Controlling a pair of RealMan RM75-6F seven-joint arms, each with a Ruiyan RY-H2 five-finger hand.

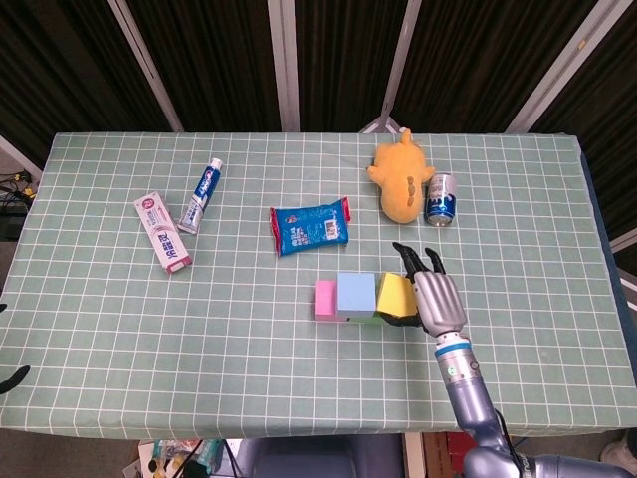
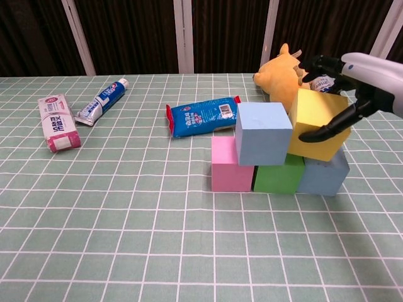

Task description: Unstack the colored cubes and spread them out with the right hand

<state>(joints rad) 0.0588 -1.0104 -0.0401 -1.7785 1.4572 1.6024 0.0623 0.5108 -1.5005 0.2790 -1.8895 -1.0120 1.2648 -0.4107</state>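
Observation:
My right hand (image 1: 433, 296) (image 2: 352, 85) grips the yellow cube (image 2: 316, 124) (image 1: 393, 294), thumb on its near face and fingers behind, and holds it tilted just above the bottom row. A light blue cube (image 2: 263, 133) (image 1: 355, 293) sits on top of the pink cube (image 2: 231, 164) (image 1: 324, 298) and green cube (image 2: 276, 177). A grey-blue cube (image 2: 325, 174) lies under the yellow one. The left hand's fingertips show at the left edge of the head view.
A yellow plush toy (image 1: 400, 175) and a soda can (image 1: 440, 199) stand just behind the stack. A blue snack packet (image 1: 311, 226) lies to its far left. A toothpaste tube (image 1: 201, 195) and a pink box (image 1: 162, 232) rest at the left.

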